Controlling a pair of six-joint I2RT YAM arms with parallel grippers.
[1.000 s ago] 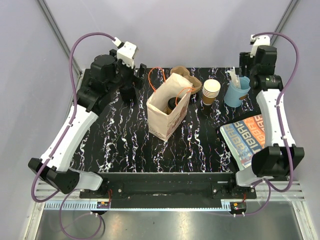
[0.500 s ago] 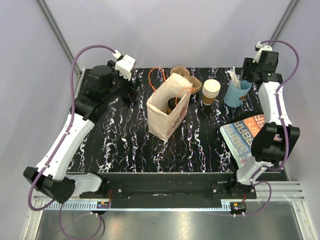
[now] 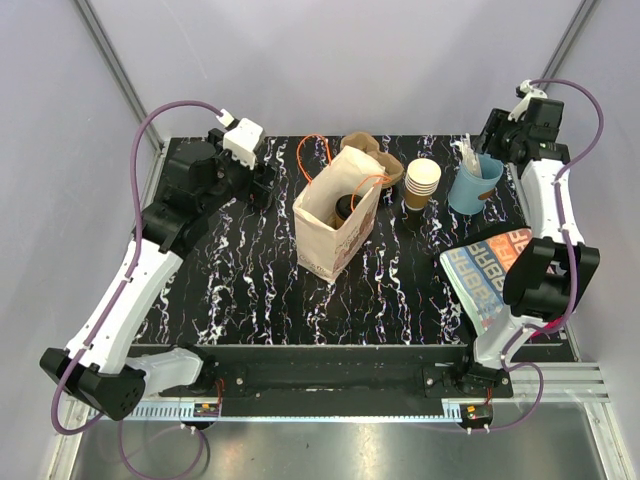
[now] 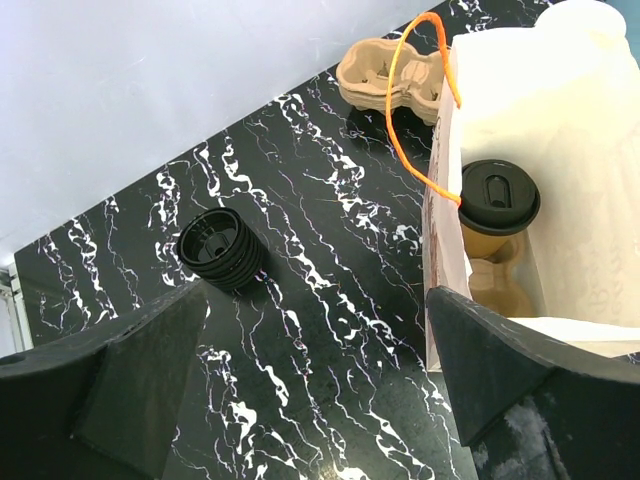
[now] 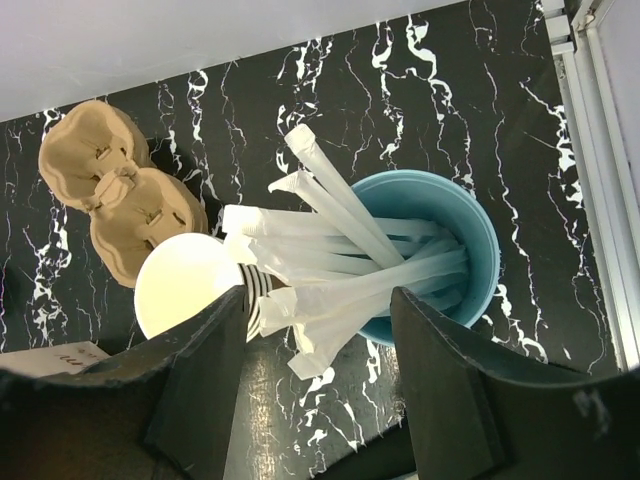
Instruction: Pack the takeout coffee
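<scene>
Coffee cup (image 4: 498,200), black-lidded, we see it inside the paper bag (image 4: 560,100) right of our spread, empty left claw (image 4: 315,295), right claw (image 5: 318,300) parted above straws (image 5: 340,250) in a blue cup (image 5: 478,225).

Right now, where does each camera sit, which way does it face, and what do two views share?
Top external: above and behind the bases, looking down on the table; left arm and right arm show.
Left wrist: looks down past the open left gripper at the lid stack and the paper bag holding the takeout coffee.
Right wrist: looks down past the right gripper at the blue cup of straws.
Both wrist views share the cup carrier.
</scene>
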